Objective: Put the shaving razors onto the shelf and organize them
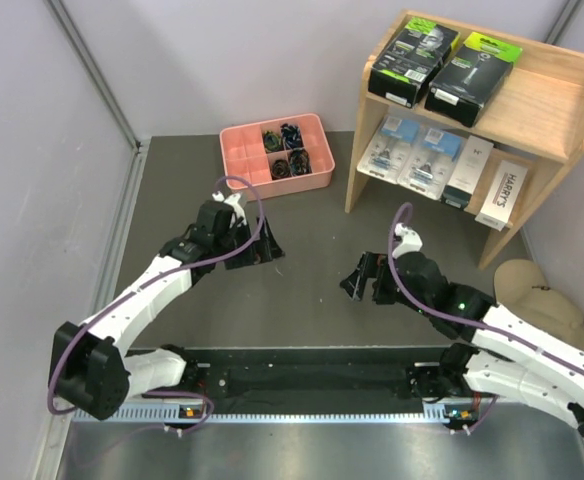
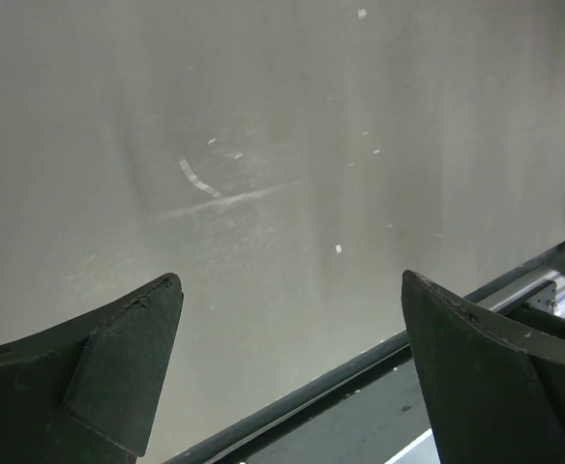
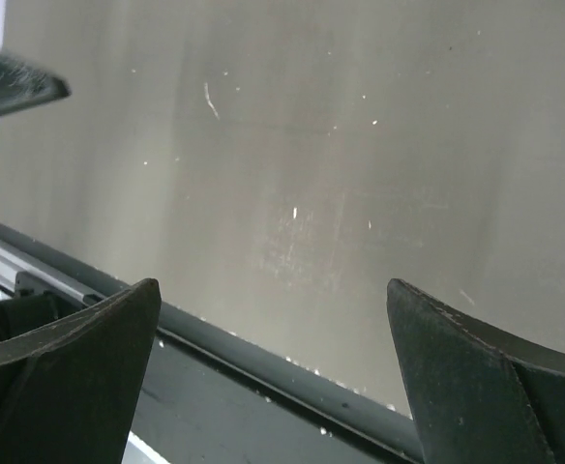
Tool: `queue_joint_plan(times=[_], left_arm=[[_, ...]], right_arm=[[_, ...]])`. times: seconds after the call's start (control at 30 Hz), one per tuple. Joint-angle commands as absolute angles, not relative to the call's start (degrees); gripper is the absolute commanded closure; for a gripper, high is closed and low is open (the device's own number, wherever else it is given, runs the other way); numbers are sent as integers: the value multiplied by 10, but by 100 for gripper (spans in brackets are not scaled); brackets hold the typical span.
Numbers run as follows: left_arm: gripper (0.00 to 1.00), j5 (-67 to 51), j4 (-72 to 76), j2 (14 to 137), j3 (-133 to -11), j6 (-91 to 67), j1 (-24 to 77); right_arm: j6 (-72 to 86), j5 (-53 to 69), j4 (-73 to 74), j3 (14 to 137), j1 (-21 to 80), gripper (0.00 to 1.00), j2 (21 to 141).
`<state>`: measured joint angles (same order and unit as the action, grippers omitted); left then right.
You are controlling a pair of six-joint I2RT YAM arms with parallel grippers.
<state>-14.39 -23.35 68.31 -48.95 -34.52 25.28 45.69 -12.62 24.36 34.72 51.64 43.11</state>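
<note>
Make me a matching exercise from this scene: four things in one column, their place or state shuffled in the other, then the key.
Column 1
1. black boxes
2. blister packs
3. pink tray
4. left gripper

Column 2
A. on the table, left of the shelf
B. open, holding nothing
C. lower tier of the shelf
D. top tier of the shelf

Pairs: 1-D, 2-C, 3-A, 4-B
</note>
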Motion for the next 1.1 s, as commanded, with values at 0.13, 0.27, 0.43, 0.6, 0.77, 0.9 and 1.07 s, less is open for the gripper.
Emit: queue_joint_plan(times=[0.13,0.27,0.43,0.6,0.77,0.9,1.07], left_arm=[[1,-152,-240,640,-444,-319,212],[1,-150,-241,635,-435,-313,202],[1,-149,-238,631,-427,-309,193],[1,-152,-241,628,-431,-304,184],[1,-156,-241,625,-433,-303,180],[1,-158,-240,623,-433,-302,179],[1,-161,-241,619,-430,-303,178]], right_arm=[[407,34,159,386,425,1,543],[400,47,147,392,405,1,555],[402,60,139,386,375,1,557],[398,64,145,380,344,1,541],[397,70,146,372,326,1,527],[397,74,145,369,325,1,526],[401,76,142,361,325,1,520]])
